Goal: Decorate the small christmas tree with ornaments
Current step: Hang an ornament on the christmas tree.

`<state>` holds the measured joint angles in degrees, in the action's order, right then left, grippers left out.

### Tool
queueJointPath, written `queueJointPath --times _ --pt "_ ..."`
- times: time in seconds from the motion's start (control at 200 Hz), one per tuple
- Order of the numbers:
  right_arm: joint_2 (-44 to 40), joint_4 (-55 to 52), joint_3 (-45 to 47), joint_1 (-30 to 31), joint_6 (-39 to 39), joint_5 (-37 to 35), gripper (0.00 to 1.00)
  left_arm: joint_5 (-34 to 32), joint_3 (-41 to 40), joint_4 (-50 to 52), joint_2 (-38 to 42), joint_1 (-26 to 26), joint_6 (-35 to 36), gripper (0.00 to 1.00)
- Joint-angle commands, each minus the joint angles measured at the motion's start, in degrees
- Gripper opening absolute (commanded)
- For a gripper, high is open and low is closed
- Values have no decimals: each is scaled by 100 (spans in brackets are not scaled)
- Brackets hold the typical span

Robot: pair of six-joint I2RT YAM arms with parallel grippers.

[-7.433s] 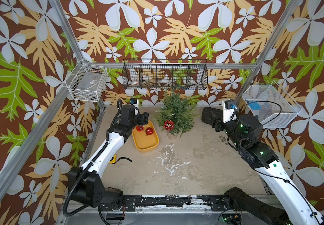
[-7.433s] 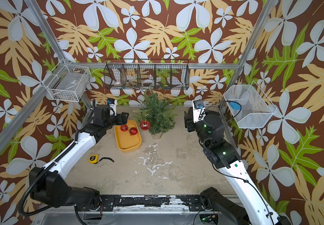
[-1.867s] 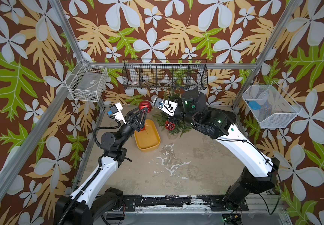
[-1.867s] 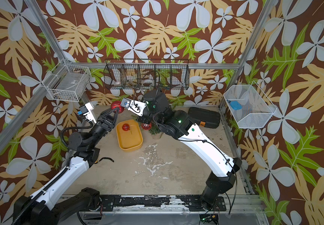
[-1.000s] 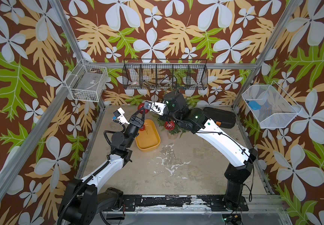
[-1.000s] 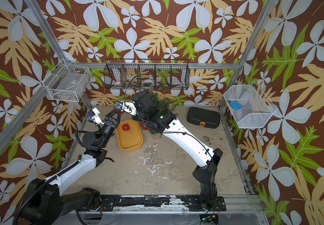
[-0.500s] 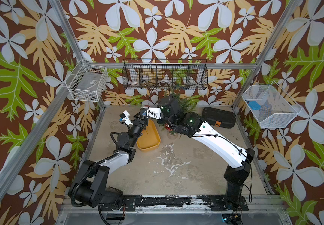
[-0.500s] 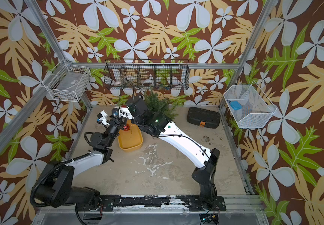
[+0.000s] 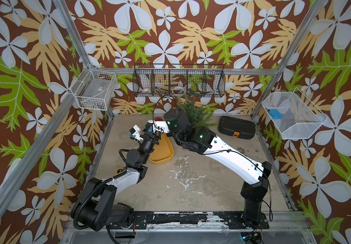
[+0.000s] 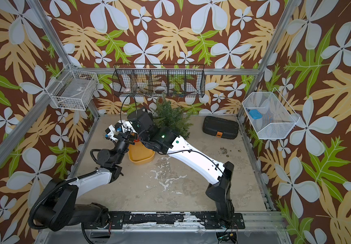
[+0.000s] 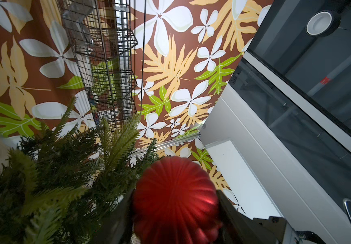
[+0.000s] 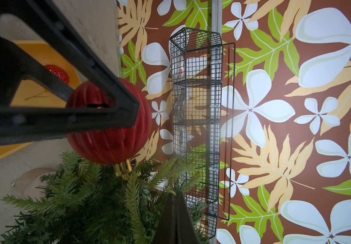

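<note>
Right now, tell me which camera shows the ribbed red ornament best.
Right wrist view: the ribbed red ornament shows its ribs and gold cap, beside the tree. The left wrist view shows its rounded end held in the left gripper. The top views hide most of it behind the arms.

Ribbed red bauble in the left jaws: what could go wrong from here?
The ribbed bauble is glossy and round, pinched across its body by the left jaws; it may slip out.
Its gold cap sits at the small christmas tree's needles; pushing further could tip the tree.
The right jaws are shut with no string visible in them; hooking may fail.
</note>
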<state>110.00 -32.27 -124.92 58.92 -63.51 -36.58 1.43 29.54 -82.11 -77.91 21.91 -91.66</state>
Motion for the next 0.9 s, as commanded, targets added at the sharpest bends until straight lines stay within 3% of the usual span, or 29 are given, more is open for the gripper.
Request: queueJointPath --times 0.0,0.315,0.891 --pt "37 124 -23 42 -166 -292 0 -288 -46 -357 -53 81 -446 34" --pt "41 47 99 94 -181 -263 0 -497 -229 -491 -83 173 -756 33" --pt "19 116 240 -120 -181 -185 0 -515 -74 -412 -134 268 -706 32"
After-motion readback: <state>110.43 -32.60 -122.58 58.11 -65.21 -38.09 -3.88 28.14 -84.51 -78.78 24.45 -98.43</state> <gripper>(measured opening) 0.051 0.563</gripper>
